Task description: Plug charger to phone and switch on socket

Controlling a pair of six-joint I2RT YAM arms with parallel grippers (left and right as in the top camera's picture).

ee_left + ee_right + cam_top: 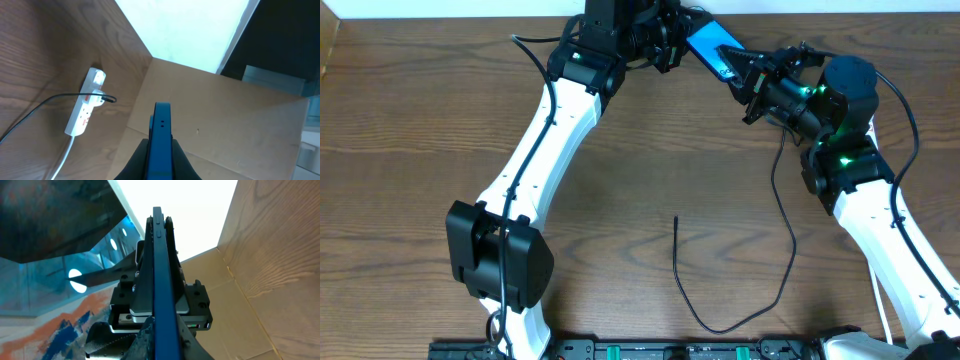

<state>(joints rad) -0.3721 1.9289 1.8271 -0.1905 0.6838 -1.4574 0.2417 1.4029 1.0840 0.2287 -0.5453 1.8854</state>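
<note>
**A:** Why do both arms crowd the far side of the table (420,150)?

**B:** They share the phone (712,45). The left gripper (665,42) is clamped on one end, its fingers (137,159) tight on both faces. The right gripper (748,78) has the other end, and its fingers sit close against it too. I judge it a hand-over, or a brace to keep the port steady.

**A:** And the socket (85,107)?

**B:** It lies flat on the wood just beside the cardboard wall (225,115), with a black lead plugged into it. From above, the arms hide it.

**A:** The charger (786,250)?

**B:** It lies loose on the table, looping toward the near edge. Its plug tip (676,220) lies free mid-table, well apart from the phone.

**A:** Room to work?

**B:** Plenty in the middle. It is tight at the back, where the wall, the table edge and both wrists meet. Whichever gripper goes for the tip should back out clear of the cable beside the right arm.
</note>
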